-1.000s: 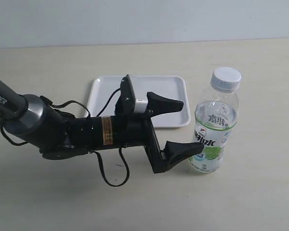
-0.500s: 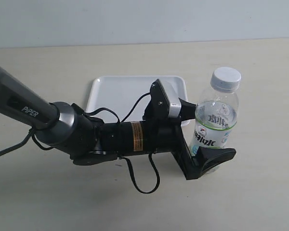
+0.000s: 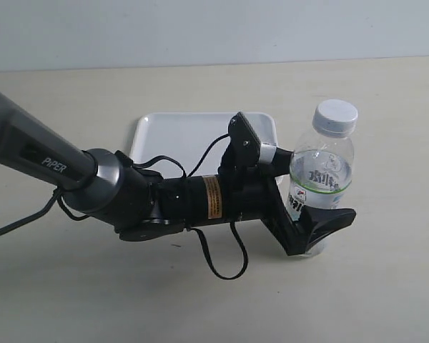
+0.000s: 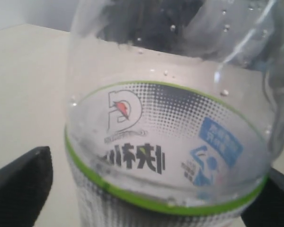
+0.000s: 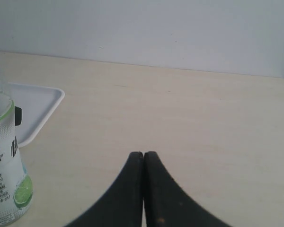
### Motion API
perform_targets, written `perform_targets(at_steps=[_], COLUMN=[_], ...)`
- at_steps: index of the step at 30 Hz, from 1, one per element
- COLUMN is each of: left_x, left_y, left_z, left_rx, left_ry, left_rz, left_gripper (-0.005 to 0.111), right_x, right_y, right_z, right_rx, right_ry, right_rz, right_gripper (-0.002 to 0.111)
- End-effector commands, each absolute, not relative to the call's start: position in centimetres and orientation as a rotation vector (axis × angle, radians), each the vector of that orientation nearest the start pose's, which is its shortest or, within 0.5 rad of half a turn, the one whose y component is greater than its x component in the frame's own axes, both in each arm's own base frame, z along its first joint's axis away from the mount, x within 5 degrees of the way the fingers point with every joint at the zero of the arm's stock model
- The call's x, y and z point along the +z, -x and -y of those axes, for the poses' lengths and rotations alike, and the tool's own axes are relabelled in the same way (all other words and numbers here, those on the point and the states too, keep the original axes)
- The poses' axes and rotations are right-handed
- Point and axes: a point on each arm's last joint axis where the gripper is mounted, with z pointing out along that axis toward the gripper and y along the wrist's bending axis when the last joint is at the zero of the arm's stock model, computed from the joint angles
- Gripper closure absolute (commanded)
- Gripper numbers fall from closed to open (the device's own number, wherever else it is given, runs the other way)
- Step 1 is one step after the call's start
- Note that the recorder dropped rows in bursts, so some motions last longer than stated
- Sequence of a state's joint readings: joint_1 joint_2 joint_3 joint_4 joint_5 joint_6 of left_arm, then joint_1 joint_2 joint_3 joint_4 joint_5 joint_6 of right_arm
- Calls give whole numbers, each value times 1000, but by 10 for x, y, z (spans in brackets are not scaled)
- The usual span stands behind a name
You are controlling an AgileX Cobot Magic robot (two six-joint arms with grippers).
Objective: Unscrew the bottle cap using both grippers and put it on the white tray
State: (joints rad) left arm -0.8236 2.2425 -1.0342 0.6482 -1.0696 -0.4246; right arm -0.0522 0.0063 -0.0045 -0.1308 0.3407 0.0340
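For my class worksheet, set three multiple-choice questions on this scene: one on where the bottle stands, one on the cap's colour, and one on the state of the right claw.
1. Where does the bottle stand relative to the white tray?
A. On it
B. On the table beside it
C. Lying across its rim

2. What colour is the bottle cap?
A. Green
B. Blue
C. White

3. How is the right claw?
A. Shut, holding nothing
B. Wide open
C. Shut on the cap

Answers:
1 B: the bottle stands upright on bare table, to the side of the tray.
2 C: the cap on the neck is plainly white.
3 A: in the right wrist view its fingers meet with nothing between them.
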Motion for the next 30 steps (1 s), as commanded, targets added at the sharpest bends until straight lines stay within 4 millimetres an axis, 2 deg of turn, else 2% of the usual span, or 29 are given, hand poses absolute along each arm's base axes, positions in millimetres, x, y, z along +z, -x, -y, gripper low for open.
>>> perform_targets(at_steps=[1,6,7,10,14,16,21,27,30], left_x=[91,91,91,92,106,112,123,126,128], left_y=[-244,-244,-243,-243,-241,-241,-242,-227,-226], left_z=[335,335,335,334,327,322,310,295,281], left_rx=[-1133,-1129,-1128,-1129,-1124,-1111,-938,-891,-921], left_ry=[-1052,-1059,-1067,-1100,-1209,-1219,-1257,-1318,-1289], left_rz=[-1510,-1505,-1501,-1485,-1427,-1462,-1608,-1581,-1554], left_gripper=[41,99,106,107,107,107,107,107,107], right_x=[184,184,184,184,184,184,184,184,184], right_y=[-53,-53,-53,-53,-53,-53,-53,-53,-53], right_z=[7,7,7,7,7,7,7,7,7], right_rx=[-147,-145,-145,-148,-148,-148,-148,-148,-162], right_ry=[4,2,2,5,5,5,5,5,15], right_rz=[-1815,-1815,-1815,-1815,-1815,-1815,-1815,-1815,-1815], right_gripper=[108,108,108,108,108,108,108,108,108])
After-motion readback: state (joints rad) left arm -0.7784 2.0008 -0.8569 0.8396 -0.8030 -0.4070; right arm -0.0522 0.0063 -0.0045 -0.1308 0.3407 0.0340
